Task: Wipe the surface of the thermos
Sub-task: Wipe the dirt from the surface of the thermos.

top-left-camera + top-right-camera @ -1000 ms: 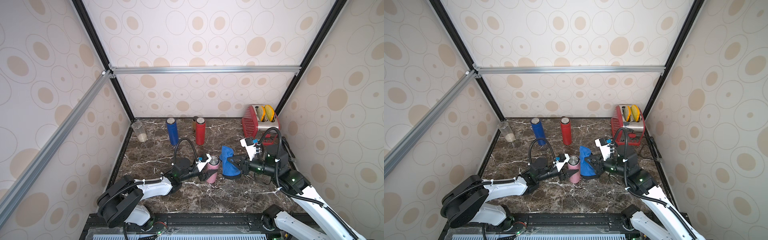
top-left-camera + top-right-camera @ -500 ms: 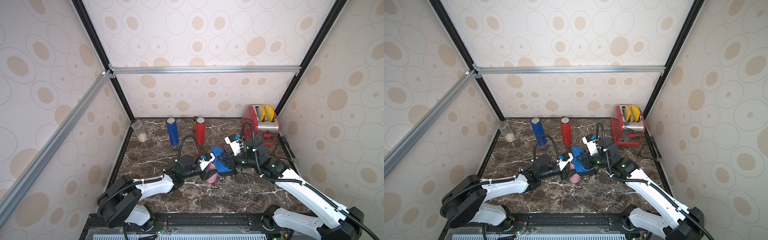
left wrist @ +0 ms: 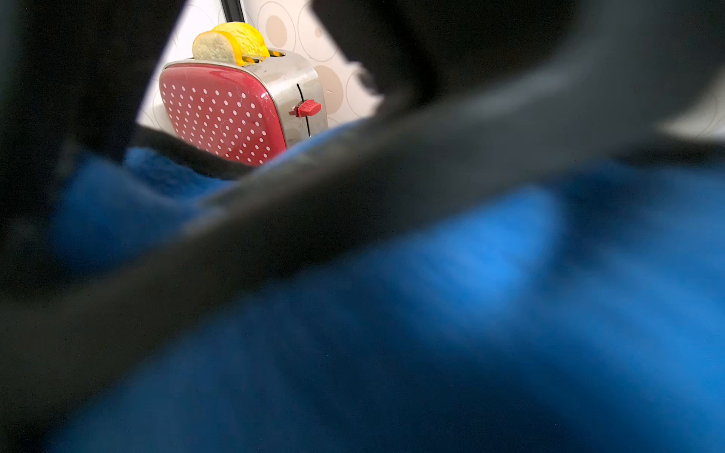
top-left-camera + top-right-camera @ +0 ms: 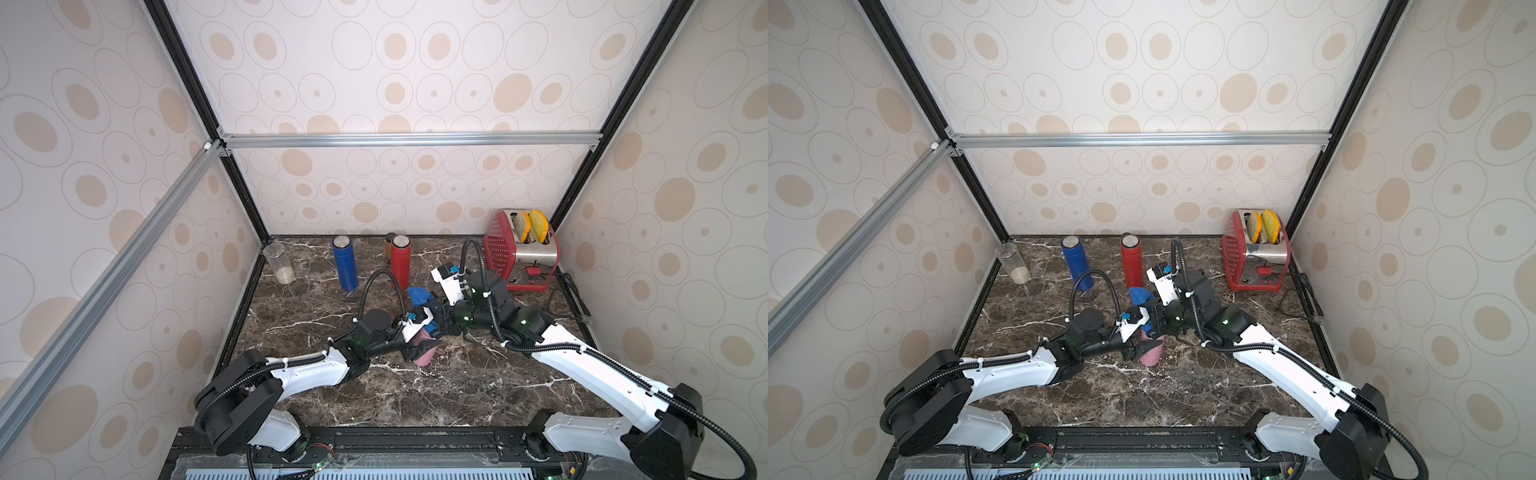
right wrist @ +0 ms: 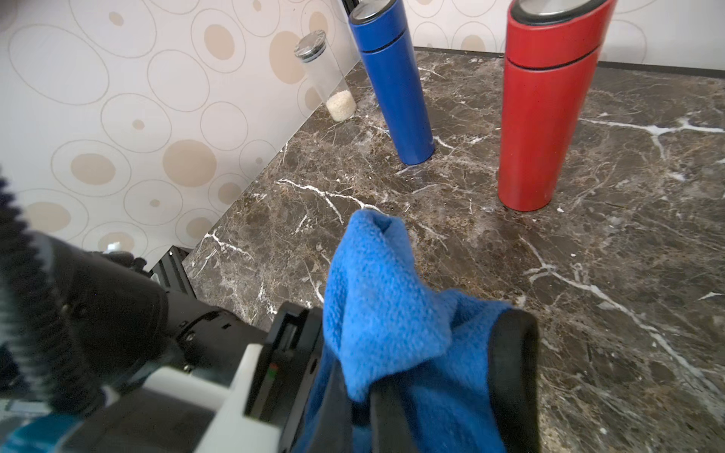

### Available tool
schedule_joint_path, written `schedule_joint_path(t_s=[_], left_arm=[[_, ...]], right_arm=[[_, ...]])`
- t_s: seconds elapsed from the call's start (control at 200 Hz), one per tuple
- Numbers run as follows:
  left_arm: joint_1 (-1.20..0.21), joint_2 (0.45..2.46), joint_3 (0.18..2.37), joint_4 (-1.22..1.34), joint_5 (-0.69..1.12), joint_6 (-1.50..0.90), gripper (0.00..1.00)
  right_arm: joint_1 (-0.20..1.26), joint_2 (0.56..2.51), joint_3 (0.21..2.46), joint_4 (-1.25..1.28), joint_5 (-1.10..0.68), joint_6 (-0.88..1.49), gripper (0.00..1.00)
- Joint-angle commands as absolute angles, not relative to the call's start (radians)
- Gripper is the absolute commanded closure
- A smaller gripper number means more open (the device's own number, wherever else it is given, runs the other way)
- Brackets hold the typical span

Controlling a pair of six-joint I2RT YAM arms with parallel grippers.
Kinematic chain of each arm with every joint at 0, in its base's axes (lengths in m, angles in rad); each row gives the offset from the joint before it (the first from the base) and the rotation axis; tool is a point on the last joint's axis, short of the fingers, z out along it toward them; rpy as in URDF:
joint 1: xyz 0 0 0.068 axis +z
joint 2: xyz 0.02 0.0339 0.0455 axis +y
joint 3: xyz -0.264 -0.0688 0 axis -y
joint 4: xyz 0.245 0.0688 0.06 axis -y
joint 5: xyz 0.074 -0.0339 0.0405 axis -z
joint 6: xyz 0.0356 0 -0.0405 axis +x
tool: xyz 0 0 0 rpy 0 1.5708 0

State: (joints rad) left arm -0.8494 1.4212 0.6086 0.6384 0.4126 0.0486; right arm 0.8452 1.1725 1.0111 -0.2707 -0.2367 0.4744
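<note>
1. Closest to me, both white arms reach in from the front edge over the dark marble table (image 4: pixel 415 399) and meet near its middle.
2. The left end effector (image 4: pixel 417 349) is pinched tight on the pink thermos (image 4: pixel 426 359), which sits at the centre of the table. The thermos leans, with its lower end pointing toward the front. I cannot tell whether that end touches the marble.
3. Just beyond it, the right end effector (image 4: pixel 436 322) is pressed together on a blue cloth (image 4: pixel 419 294). The cloth lies against the upper part of the thermos. The top of the thermos is hidden by the cloth and by the left arm's wrist.
4. In the right wrist view, a bunch of the cloth (image 5: pixel 384 306) stands up between the black fingers (image 5: pixel 514 368). In the left wrist view, the cloth (image 3: pixel 470 313) fills most of the picture, blurred.
5. Farther back, a red flask (image 4: pixel 401 262) and a blue flask (image 4: pixel 345 266) stand upright, apart from each other. A small brownish jar (image 4: pixel 389 241) peeks out just behind the red flask.
6. At the far left corner stands a clear jar (image 4: pixel 280 264) with white grains in its bottom.
7. At the far right corner sits a red toaster (image 4: pixel 519 249) with two bread slices (image 4: pixel 530 224) poking out of its slots.
</note>
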Motion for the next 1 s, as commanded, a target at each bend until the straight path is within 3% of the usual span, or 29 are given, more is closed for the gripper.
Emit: schedule_joint_path(t_s=[0.0, 0.28, 0.736, 0.996], left_arm=[[-0.865, 1.453, 0.632, 0.598, 0.394, 0.054, 1.00], [-0.865, 1.445, 0.630, 0.607, 0.418, 0.061, 1.00], [-0.865, 1.441, 0.591, 0.657, 0.415, 0.054, 1.00], [-0.864, 1.443, 0.586, 0.655, 0.400, 0.048, 1.00]], right_arm=[[0.903, 1.110, 0.938, -0.448, -0.172, 0.494, 1.00], [0.920, 0.952, 0.825, -0.476, -0.071, 0.537, 1.00], [0.833, 1.227, 0.976, -0.395, -0.110, 0.454, 1.00], [0.861, 1.024, 0.809, -0.439, -0.121, 0.543, 1.00]])
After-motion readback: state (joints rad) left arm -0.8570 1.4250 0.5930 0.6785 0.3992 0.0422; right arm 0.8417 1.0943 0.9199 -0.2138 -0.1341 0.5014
